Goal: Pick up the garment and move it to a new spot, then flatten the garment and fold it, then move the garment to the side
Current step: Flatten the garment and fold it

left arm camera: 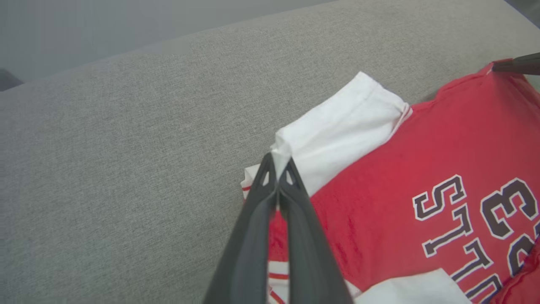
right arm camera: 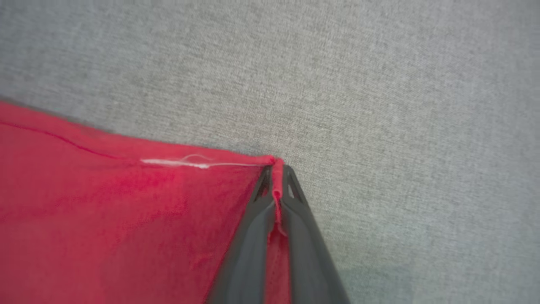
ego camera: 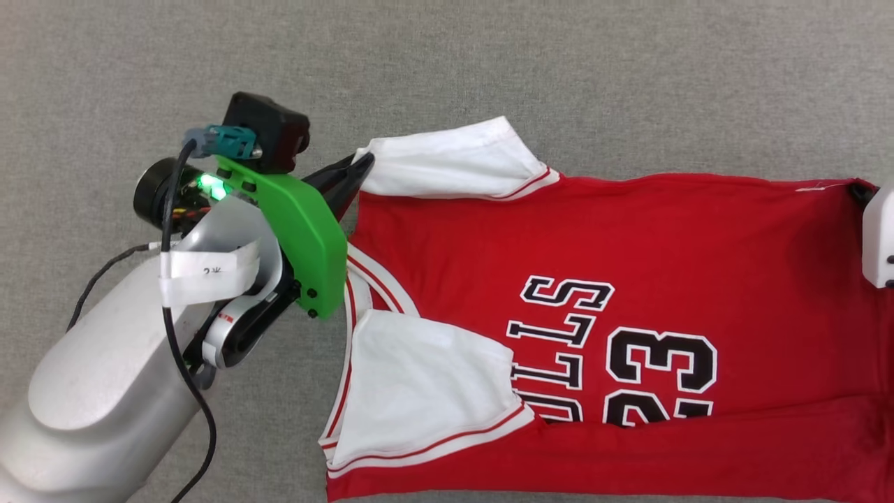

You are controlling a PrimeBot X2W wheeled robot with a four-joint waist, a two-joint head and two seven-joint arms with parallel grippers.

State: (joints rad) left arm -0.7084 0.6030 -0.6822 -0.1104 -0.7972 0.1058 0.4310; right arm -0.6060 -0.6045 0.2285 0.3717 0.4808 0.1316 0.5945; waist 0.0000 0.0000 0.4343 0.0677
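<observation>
From the head view I see the garment (ego camera: 601, 279) spread sideways on the grey woven surface (ego camera: 447, 63), collar toward my left and hem toward my right. Its sideways black lettering (ego camera: 559, 335) is partly covered by the near white sleeve (ego camera: 419, 384), which lies over the chest. The left gripper (ego camera: 363, 164) is clenched on the corner of the far white sleeve (ego camera: 454, 161), and the right gripper (ego camera: 858, 194) sits at the far hem corner beside its pale casing (ego camera: 878, 237). In the left wrist view the left gripper's fingers (left arm camera: 253, 236) are pressed together with white sleeve cloth pinched at their tips. The woven surface runs up to a far edge, and beyond it the room is only a blurred pale grey band (left arm camera: 126, 25). The other arm's dark fingers touch the red corner at the upper right. In the right wrist view the right gripper is clamped on a ridge of red hem cloth, with a loose white thread (right arm camera: 181, 161) along the edge and grey weave all around.
</observation>
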